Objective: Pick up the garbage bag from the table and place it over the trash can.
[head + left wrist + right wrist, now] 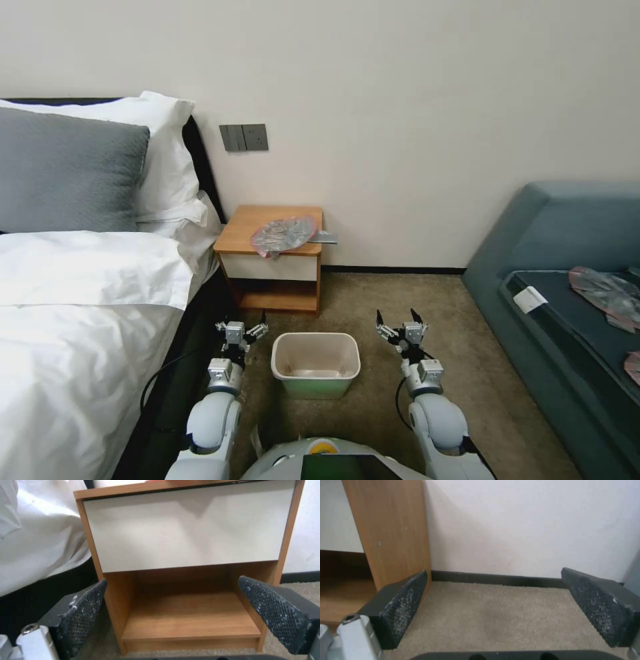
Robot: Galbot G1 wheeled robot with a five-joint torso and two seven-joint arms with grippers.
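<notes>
Garbage bag: crumpled, translucent grey film with a pink-red rim, lying on the table top, well ahead of and above both my grippers, overhanging the front edge. Table: orange-brown wood, white drawer front, open low shelf. Trash can: rounded-rectangular plastic, cream rim, pale green outside, standing on the carpet between my grippers. Left gripper: spread wide, facing the shelf. Right gripper: spread wide, textured black pads, facing the wall.

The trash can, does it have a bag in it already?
No, the trash can is bare inside, and the garbage bag lies on the table behind it.
</notes>
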